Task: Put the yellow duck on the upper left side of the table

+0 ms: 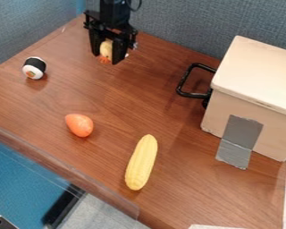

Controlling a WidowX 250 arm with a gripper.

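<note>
A: Where does the gripper [107, 55] lie?

B: Upper left of the camera view, over the brown wooden table [109, 100], pointing downward near the blue-grey partition [181, 27].

A: And its state?

B: Partly open, its two fingers parted by about the width of the yellow duck [107, 47], which is held between them. The duck's orange part [105, 59] faces down. Whether the duck touches the tabletop cannot be told.

A: Which objects surround it?

B: To the left and slightly lower, a sushi roll [34, 68], white with a black band. Below, well apart from the gripper, an orange, egg-shaped object [79, 125]; to that object's lower right, a yellow corn cob [141, 162], lying lengthwise toward the near edge.

A: The right side?

B: A pale wooden box [258, 74], with grey tape [240, 138] running from its front face onto the table; a black, angular handle [181, 84] projects at its left.
</note>
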